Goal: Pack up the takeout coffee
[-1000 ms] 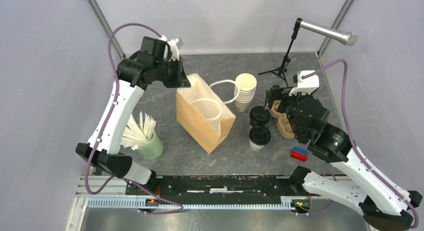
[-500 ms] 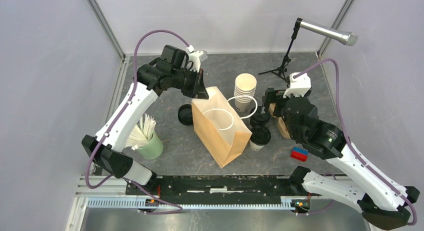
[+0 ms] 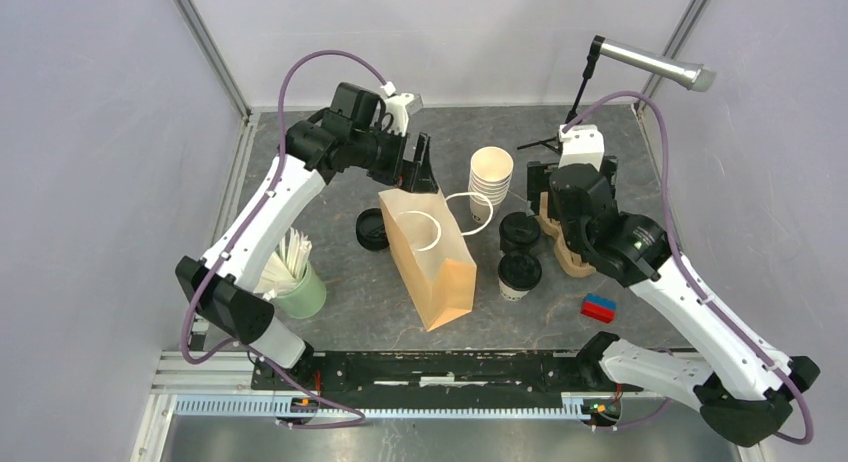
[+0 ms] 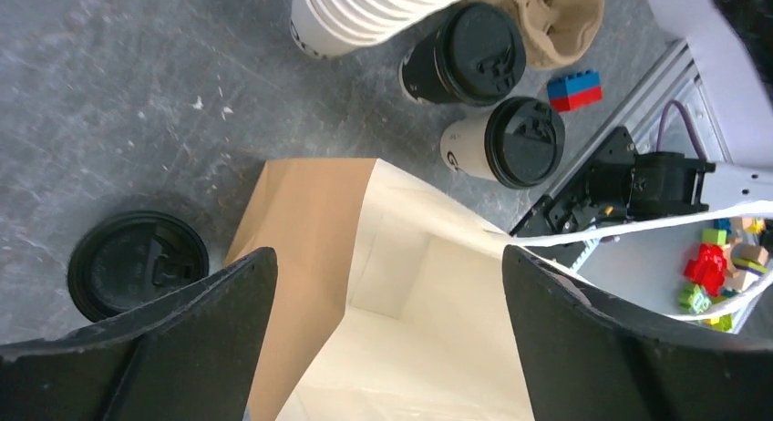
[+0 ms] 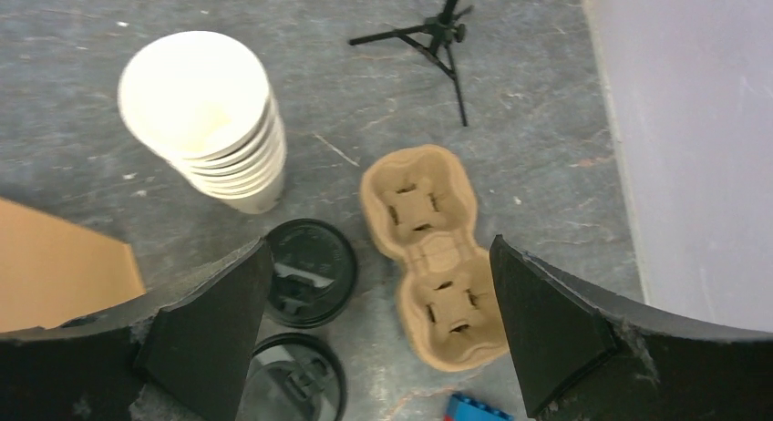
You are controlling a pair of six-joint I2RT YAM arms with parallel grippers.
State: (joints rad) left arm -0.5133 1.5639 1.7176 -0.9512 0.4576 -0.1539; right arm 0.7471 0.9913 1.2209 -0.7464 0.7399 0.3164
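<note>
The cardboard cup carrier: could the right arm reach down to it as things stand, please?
Probably yes. The right gripper hangs open directly above the cup carrier, which lies flat with both pockets empty. The lidded cups stand beside it, not over it, so a straight descent looks unobstructed.

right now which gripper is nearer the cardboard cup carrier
Right. The right gripper hangs open above the cup carrier; the left gripper is over the paper bag, with the stack of cups between.
</note>
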